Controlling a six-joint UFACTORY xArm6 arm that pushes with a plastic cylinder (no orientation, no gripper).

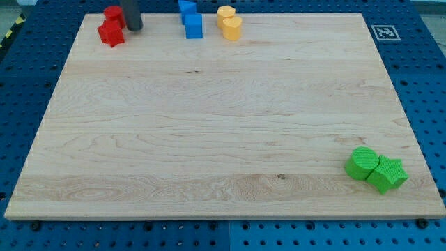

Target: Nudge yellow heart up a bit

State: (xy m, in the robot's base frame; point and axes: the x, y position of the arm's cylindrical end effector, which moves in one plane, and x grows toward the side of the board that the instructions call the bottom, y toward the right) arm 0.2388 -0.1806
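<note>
Two yellow blocks sit at the view's top edge, right of centre. The lower one (233, 28) looks like the yellow heart. The upper one (225, 12) touches it and looks like a hexagon. My tip (134, 29) is at the top left of the board, far left of the yellow blocks. It stands just right of a red block (114, 14) and a red star (111, 34). Two blue blocks lie between my tip and the yellow ones, one at the top edge (187, 7) and a blue cube (194, 26) below it.
A rounded green block (362, 162) and a green star (388, 175) touch each other at the board's bottom right. A printed marker tag (384, 32) lies beyond the board's top right corner. The wooden board (223, 125) rests on a blue perforated table.
</note>
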